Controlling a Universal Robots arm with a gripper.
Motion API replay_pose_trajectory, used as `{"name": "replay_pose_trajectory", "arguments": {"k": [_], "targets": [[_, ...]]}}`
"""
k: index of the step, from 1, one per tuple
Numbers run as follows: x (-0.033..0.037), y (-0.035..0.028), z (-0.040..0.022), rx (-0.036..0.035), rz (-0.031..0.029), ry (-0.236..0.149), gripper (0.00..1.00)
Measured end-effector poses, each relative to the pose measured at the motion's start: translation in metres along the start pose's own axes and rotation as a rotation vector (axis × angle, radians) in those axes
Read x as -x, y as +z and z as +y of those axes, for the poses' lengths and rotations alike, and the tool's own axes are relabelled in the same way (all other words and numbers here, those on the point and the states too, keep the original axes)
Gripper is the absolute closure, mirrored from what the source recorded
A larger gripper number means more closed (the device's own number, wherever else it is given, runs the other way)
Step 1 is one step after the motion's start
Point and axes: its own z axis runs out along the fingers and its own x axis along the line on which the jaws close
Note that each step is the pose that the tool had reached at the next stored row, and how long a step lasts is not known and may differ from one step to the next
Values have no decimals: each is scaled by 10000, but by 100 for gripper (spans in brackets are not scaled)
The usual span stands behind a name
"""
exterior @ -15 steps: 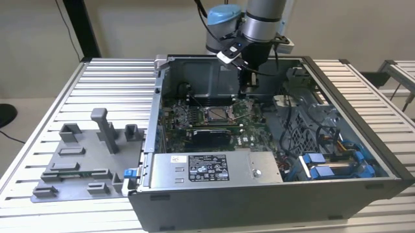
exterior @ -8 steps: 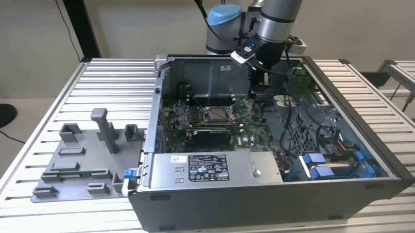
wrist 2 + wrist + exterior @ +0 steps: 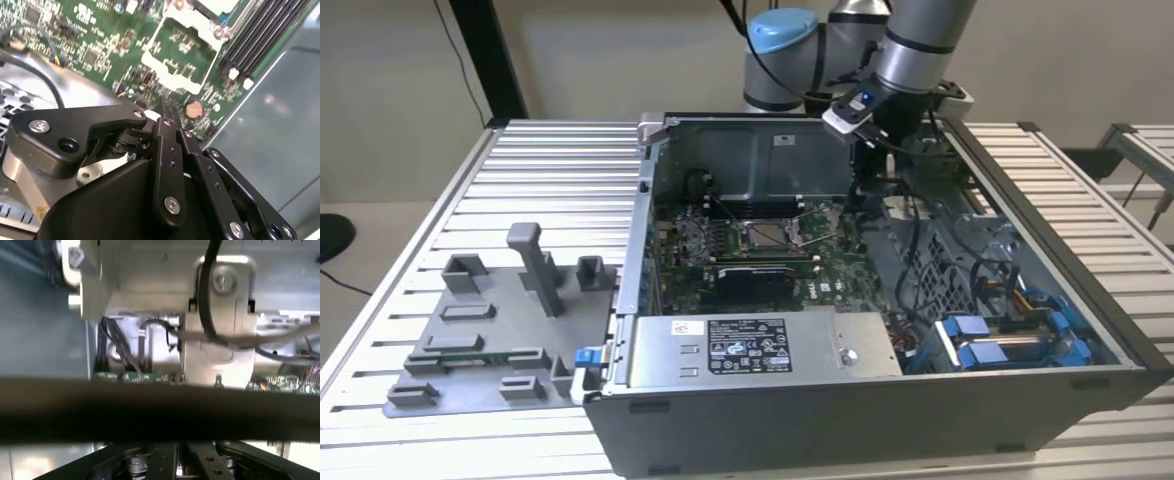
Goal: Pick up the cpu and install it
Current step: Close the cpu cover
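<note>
Hanging low inside the computer case (image 3: 854, 425), the gripper (image 3: 166, 113) is found on the exterior view's right of the socket (image 3: 767, 236), which sits on the green board (image 3: 90, 55). In the second wrist view its jaws are seen drawn narrow, nearly meeting, and nothing is made out between them; as far as can be judged, no chip is carried. Ahead of the gripper in that view a pale metal frame (image 3: 167, 75) lies over the board with green showing through its middle, and it is taken to be the socket's hinged plate, standing open. Beyond it a pale silver-white face is cut off by the picture's edge. This is judged to be the cpu (image 3: 210, 4), lying flat in the socket, though too little of it is shown for certainty. The relation that matters is this: the cpu lies away from the gripper toward the exterior view's left, near but apart, with the open frame between the two. Being square, the cpu is given no long axis; only its flat seating counts. The black memory slots (image 3: 260, 35) are seen running alongside the socket
</note>
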Motion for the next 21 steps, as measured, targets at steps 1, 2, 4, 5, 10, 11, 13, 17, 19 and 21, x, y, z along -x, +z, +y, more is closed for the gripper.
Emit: {"name": "replay_pose_trajectory", "arguments": {"k": [1,2,4,5,10,11,13,17,19,21], "targets": [[0,10,14,-10,7,0,100],[1,20,23,-17,17,-1,100],[1,42,36,-28,41,-4,100],[2,55,42,-32,51,-4,100],[5,119,61,-80,78,-6,100],[5,126,62,-105,82,-8,100],[8,142,63,-161,88,-8,100],[19,181,67,-257,95,-9,100],[26,197,68,-327,94,-9,100],[32,211,70,-406,95,-9,100]]}}
